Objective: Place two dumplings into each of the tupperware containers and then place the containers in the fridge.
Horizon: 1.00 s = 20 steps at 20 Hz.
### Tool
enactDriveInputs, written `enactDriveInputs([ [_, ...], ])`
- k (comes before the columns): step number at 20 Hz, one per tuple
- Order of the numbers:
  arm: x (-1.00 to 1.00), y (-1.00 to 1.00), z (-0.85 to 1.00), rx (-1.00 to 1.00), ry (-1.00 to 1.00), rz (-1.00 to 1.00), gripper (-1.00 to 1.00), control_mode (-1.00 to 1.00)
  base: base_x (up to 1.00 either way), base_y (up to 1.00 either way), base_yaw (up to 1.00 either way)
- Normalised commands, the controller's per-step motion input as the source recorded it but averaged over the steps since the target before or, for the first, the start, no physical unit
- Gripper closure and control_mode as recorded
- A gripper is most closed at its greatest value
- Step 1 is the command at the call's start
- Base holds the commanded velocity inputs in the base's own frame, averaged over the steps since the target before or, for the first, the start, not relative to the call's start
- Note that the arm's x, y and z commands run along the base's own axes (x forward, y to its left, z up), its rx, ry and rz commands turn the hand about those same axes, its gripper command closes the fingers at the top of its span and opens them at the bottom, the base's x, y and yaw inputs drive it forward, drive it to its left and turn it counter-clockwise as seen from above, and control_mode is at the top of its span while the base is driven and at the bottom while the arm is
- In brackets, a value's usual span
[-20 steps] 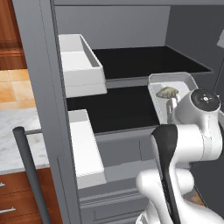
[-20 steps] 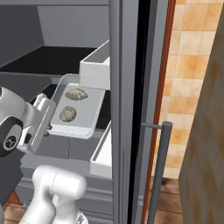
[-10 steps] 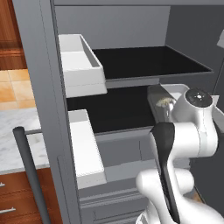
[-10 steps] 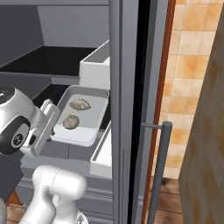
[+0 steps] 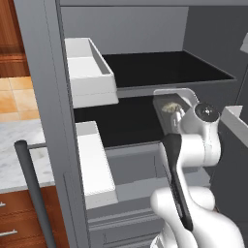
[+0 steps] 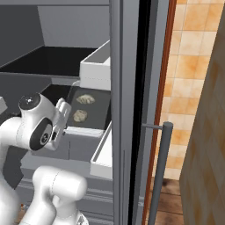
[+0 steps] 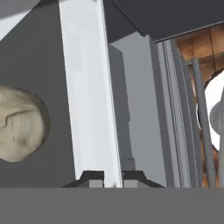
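Inside the open fridge [image 5: 145, 29], the see-through grey tupperware container [image 6: 88, 110] sits over the front edge of the lower black shelf [image 5: 121, 123], carrying two dumplings [image 6: 83, 107] side by side. The gripper [image 7: 113, 178] has its jaws pinched shut on the container's near rim [image 7: 89, 96], one dumpling just left of that rim in the hand view. A white door bin [image 6: 96, 66] stands close on the right, another white bin [image 5: 89, 72] on the left; the shelf behind lies bare.
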Motion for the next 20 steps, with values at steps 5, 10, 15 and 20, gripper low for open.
enactDriveInputs([
  [5, 0.42, -0.1, -0.33, 0.0, -0.15, 0.07, 1.0, -1.0, 0.0, 0.0, 0.0],
  [10, 0.34, 0.0, -0.05, 0.0, -0.01, 0.01, 1.0, -1.0, 0.0, 0.0, 0.0],
  [15, 0.46, 0.0, -0.11, 0.0, 0.01, 0.01, 1.0, -1.0, 0.0, 0.0, 0.0],
  [20, 0.54, 0.0, -0.32, 0.0, 0.11, 0.03, 1.0, -1.0, 0.0, 0.0, 0.0],
])
